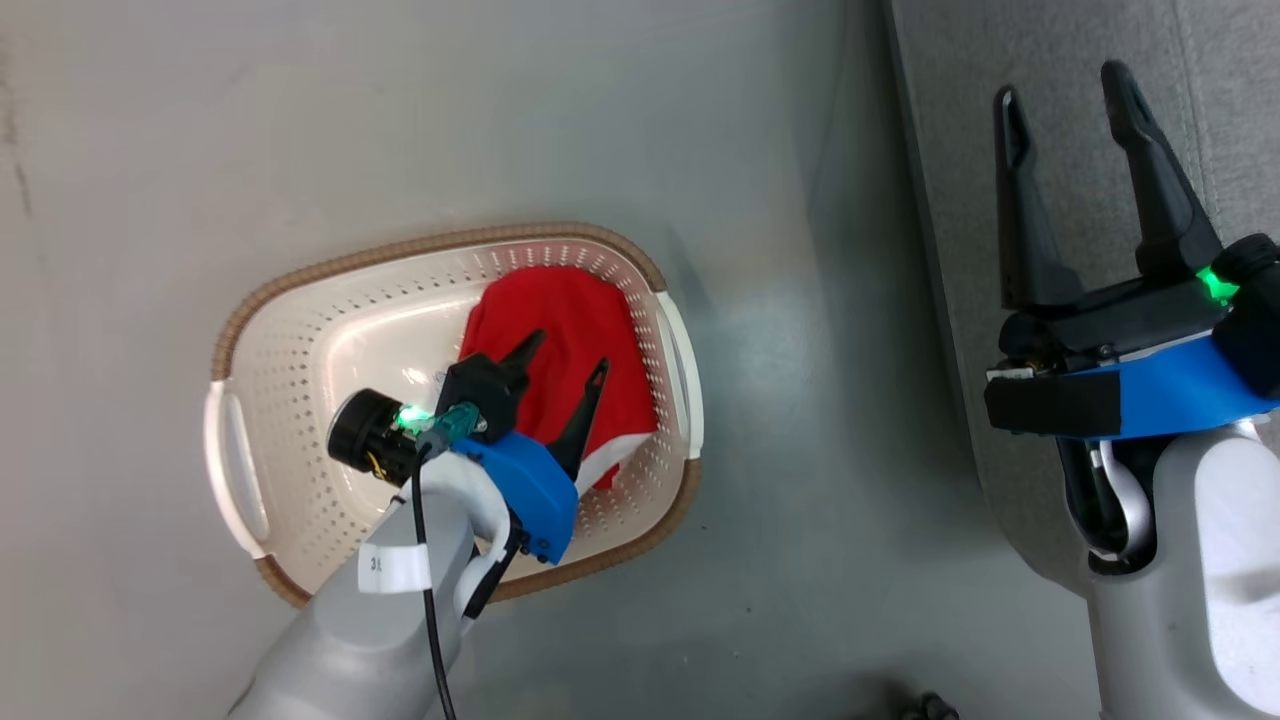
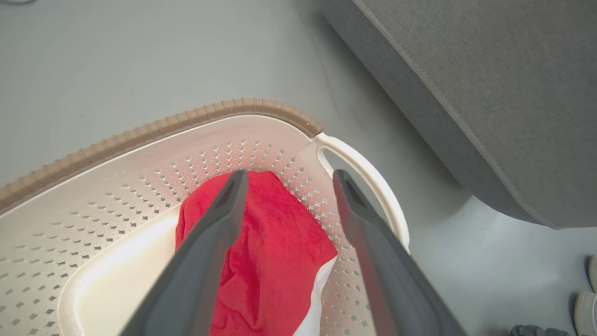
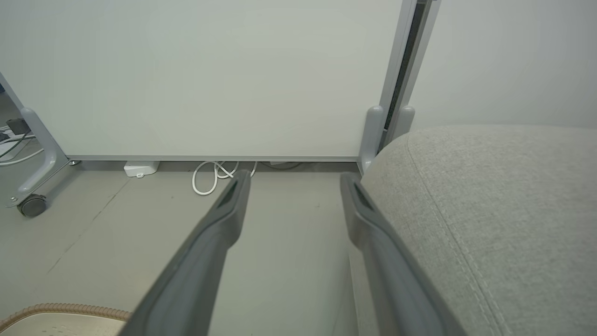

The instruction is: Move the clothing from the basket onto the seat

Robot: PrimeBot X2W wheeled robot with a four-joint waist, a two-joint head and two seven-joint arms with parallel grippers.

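Observation:
A red garment with a white edge, the clothing (image 1: 580, 340) (image 2: 275, 242), lies bunched in the right half of the cream basket (image 1: 300, 350) (image 2: 140, 163) on the floor. My left gripper (image 1: 570, 355) (image 2: 289, 179) hangs open over the basket, its two dark fingers spread just above the red fabric, nothing between them. To the right, the grey seat (image 1: 1100, 150) (image 2: 489, 93) (image 3: 503, 210) stands beside the basket. My right gripper (image 1: 1065, 90) (image 3: 294, 179) is open and empty, held above the seat's left edge.
The basket stands on a smooth grey floor (image 1: 500, 120). A white panel on a wheeled frame (image 3: 210, 79) stands beyond, with a white cable (image 3: 214, 175) coiled at its foot. Shoes (image 2: 587, 294) show at the lower right of the left wrist view.

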